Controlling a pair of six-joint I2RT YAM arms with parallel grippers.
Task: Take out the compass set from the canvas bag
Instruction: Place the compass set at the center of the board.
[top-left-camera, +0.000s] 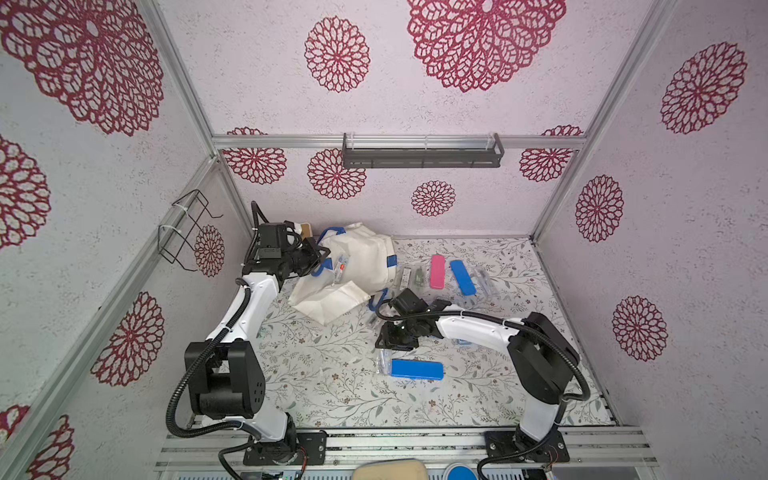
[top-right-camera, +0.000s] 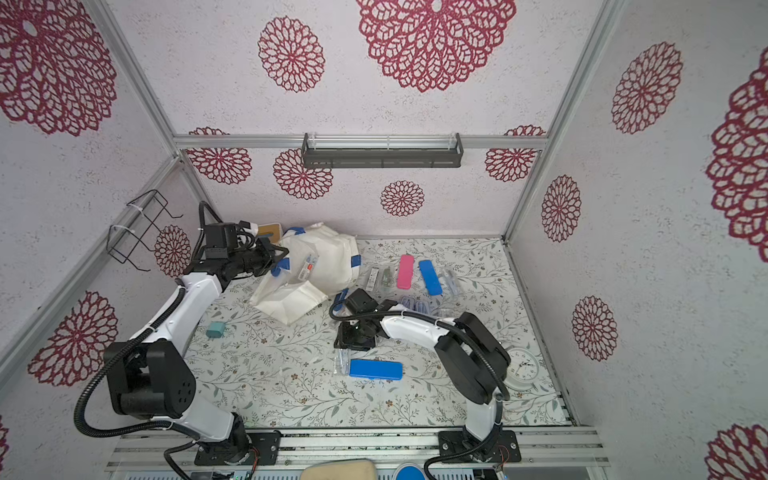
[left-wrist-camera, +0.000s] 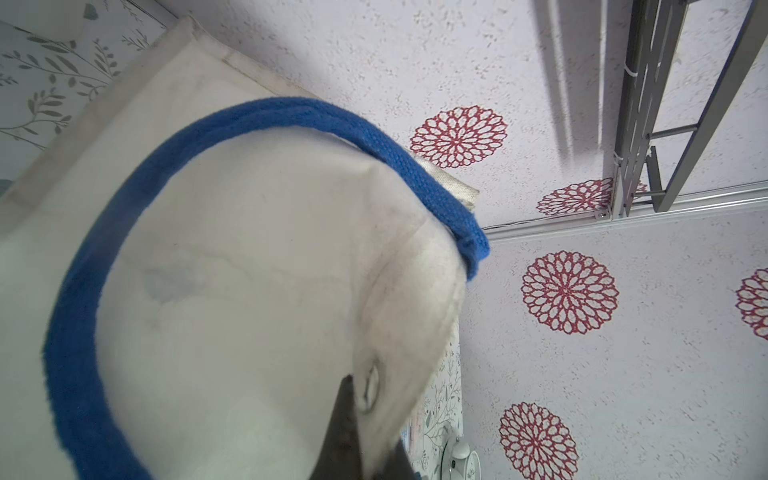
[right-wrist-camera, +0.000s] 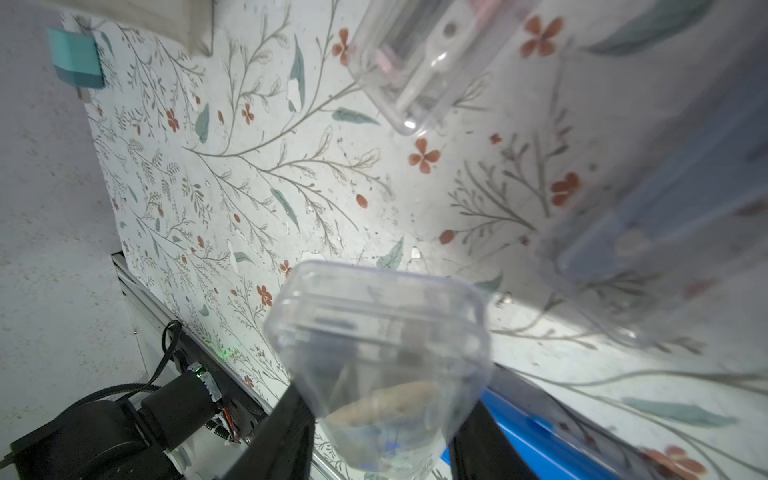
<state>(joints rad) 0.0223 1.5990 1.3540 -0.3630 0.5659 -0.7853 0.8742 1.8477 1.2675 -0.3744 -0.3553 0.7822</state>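
Setting: 2 robot arms work over a table (top-left-camera: 332, 386) covered in a leaf-and-flower print, with red rosettes on the walls.
Canvas bag (top-left-camera: 361, 257): cream cloth with blue loop handles, slumped at the back of the table, left of centre. It shows in both top views (top-right-camera: 328, 257).
Left gripper (top-left-camera: 316, 259): clamped tight on the bag's rim, just beside a blue handle (left-wrist-camera: 291, 112). In the left wrist view, cream cloth folds over 1 dark finger (left-wrist-camera: 343, 432).
Right gripper (top-left-camera: 395, 340): points down at the table, nearer the front edge than the bag and well apart from it.
Clear case (right-wrist-camera: 378, 324): held between the right gripper's 2 fingers, which press on its sides. 1 rounded end sticks out past the fingertips.
Contents of the clear case: too blurred to say for sure that this is the compass set.
Clear case and bag: the case is outside the bag, toward the front of the table, with bare tabletop between them.
Clear case and table: I cannot tell whether it touches the surface.
Long blue case (top-left-camera: 417, 369): lies flat just beside the held case, on the front side of the right gripper.
Second clear case (right-wrist-camera: 424, 54): lies near the right gripper, with pale hinged compass legs visible inside.
Pink case (top-left-camera: 437, 272) and far blue case (top-left-camera: 462, 277): side by side on the table, right of the bag.
White clock (top-right-camera: 521, 368): lies flat at the right side, partly behind the right arm.
Teal block (top-right-camera: 215, 330): sits on the table beside the left arm.
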